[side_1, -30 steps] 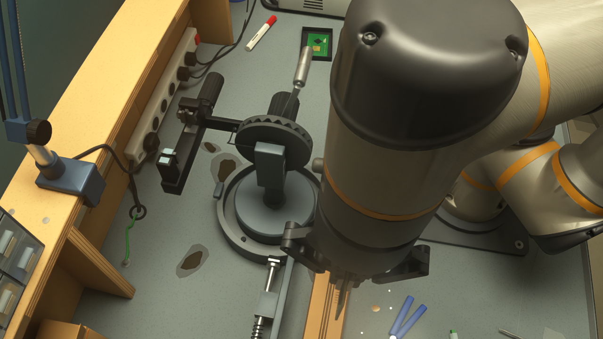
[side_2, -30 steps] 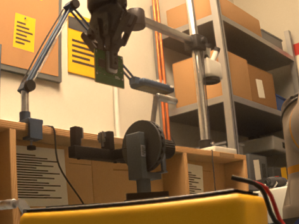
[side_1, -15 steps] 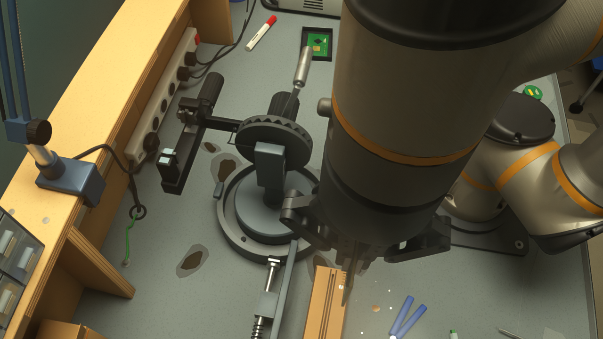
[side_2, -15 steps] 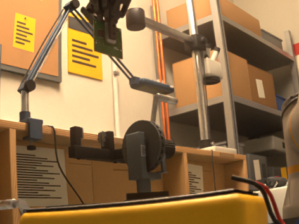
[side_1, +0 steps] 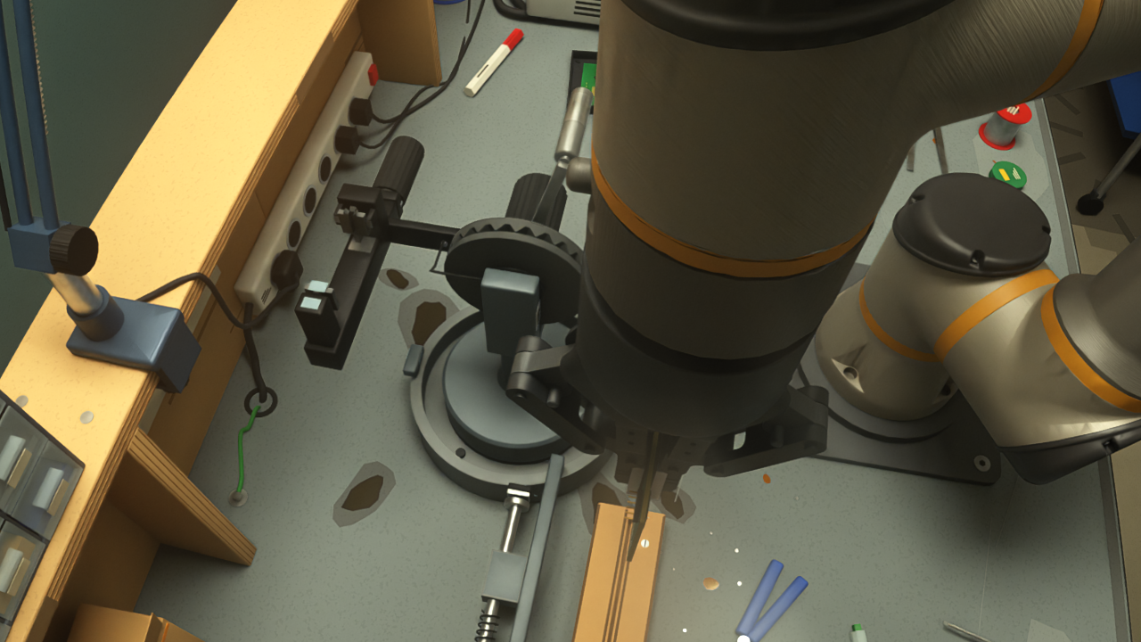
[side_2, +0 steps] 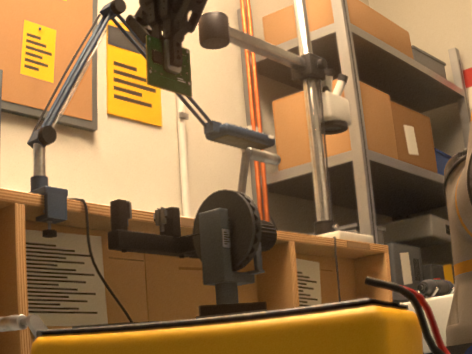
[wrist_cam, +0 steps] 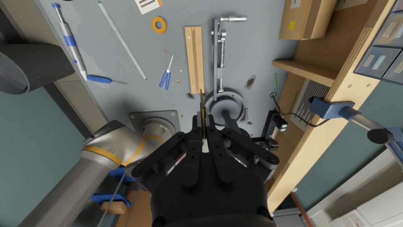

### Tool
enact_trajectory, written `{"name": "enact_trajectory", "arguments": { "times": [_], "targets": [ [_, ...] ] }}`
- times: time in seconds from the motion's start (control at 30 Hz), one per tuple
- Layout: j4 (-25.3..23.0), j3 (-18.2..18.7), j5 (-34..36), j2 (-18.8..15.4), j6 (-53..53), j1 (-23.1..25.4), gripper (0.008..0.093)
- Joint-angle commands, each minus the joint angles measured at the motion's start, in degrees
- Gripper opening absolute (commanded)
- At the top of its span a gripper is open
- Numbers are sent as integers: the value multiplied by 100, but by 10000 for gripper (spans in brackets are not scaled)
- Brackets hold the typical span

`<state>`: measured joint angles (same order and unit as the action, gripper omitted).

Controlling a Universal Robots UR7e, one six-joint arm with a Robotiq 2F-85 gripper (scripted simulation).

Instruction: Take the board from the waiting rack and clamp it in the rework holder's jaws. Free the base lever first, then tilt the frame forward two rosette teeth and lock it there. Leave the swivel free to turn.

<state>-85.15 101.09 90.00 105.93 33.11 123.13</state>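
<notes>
My gripper (wrist_cam: pixel 203 119) (side_2: pixel 167 47) (side_1: pixel 650 487) has the green circuit board (side_2: pixel 169 67) (wrist_cam: pixel 202 110) clamped by its upper part, high above the bench. The board hangs edge-on below my fingers. It hangs over the near end of the wooden waiting rack (side_1: pixel 618 571) (wrist_cam: pixel 194 57). The rework holder (side_1: pixel 499 319) (side_2: pixel 227 240) stands to the left on a round swivel base (side_1: pixel 487 407). Its toothed rosette disc (side_1: pixel 515 255) carries a black frame arm with two clamp jaws (side_1: pixel 339 267) (side_2: pixel 150 227), which hold nothing. The base lever (side_1: pixel 538 543) (wrist_cam: pixel 217 53) runs out from the base beside the rack.
The arm's own large links (side_1: pixel 718 200) hide much of the bench in the side camera. A wooden shelf unit (side_1: pixel 183 200) with a power strip (side_1: pixel 307 184) lines the left side. A lamp clamp (side_1: pixel 132 339), blue tweezers (side_1: pixel 770 603) and a marker (side_1: pixel 493 62) lie around.
</notes>
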Motion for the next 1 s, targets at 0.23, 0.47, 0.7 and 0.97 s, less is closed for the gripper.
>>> {"name": "enact_trajectory", "arguments": {
  "times": [0.23,0.47,0.7,0.97],
  "targets": [
    [-15,-34,1,-41,-492,-498,80],
    [-50,-126,1,-169,-1123,-1129,80],
    [-110,-314,1,-417,-1789,-1793,80],
    [-180,-623,0,-795,-2423,-2426,80]
  ]
}}
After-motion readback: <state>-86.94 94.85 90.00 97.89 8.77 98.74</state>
